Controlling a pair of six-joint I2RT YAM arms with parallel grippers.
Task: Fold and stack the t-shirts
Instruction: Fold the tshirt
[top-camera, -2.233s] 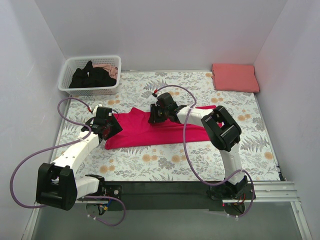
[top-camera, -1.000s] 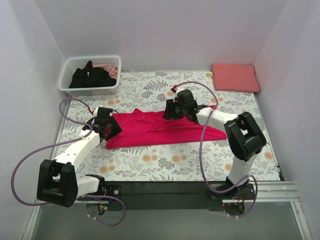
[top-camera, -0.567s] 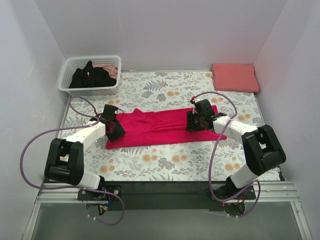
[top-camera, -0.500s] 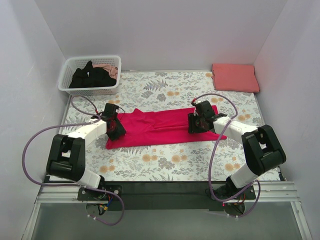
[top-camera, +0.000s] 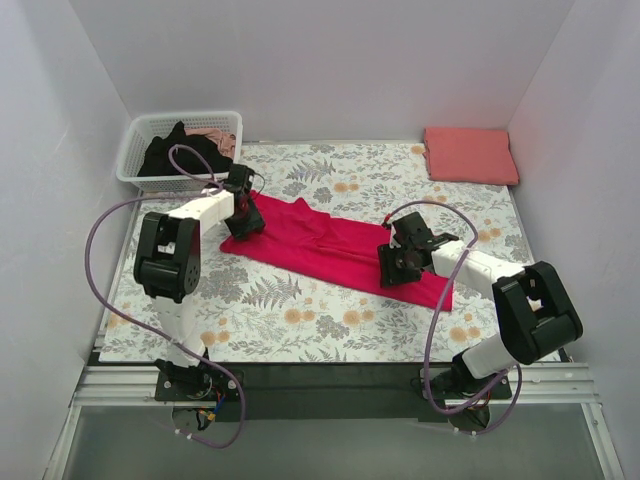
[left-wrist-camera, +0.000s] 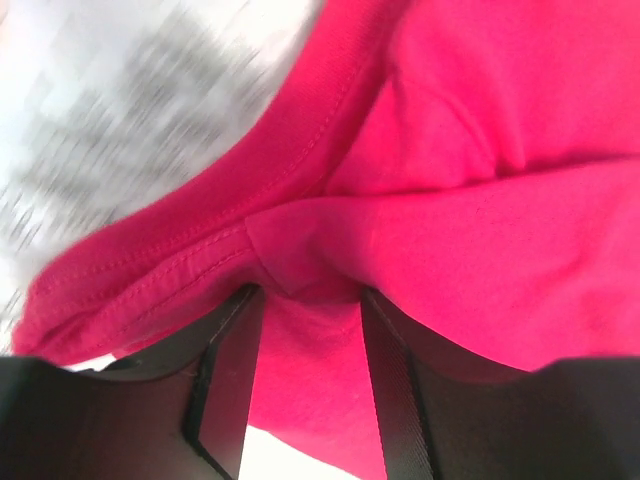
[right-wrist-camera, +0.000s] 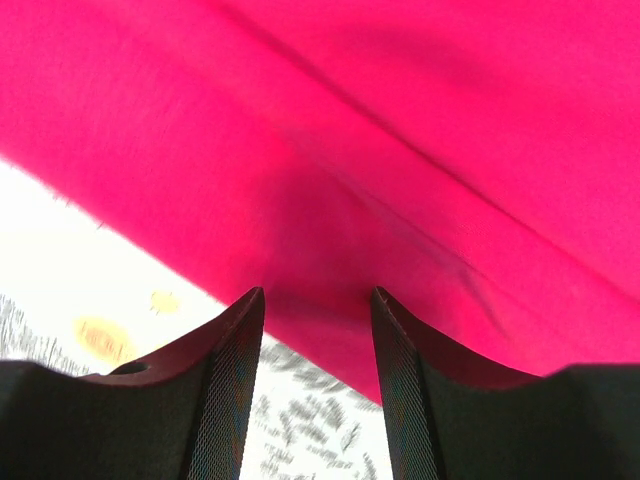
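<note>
Left gripper (top-camera: 243, 220): pressing on the far-left end of the crimson t-shirt (top-camera: 330, 250), fingers apart. In the left wrist view a bunched fold with a stitched hem sits right between the fingers (left-wrist-camera: 225, 380), filling the gap, jaws part open over it. The background there is motion-blurred.

Right gripper (top-camera: 393, 268): down on the near-right end of the same shirt. In the right wrist view the cloth sags into the gap between the fingers (right-wrist-camera: 230, 380), jaws about half closed. It looks like it's pressing on the cloth, not gripping yet, but pad contact is hidden under the fabric, so I'm less sure on this one.

The crimson t-shirt lies as a long narrow band, diagonal across the floral cloth (top-camera: 330, 330), from far left to near right, stretched between the two grippers.

The salmon t-shirt (top-camera: 470, 154) lies folded flat at the far-right corner. The black t-shirt (top-camera: 180, 155) is heaped in the white basket (top-camera: 185, 117) at far left, with a bit of pink fabric beside it.
</note>
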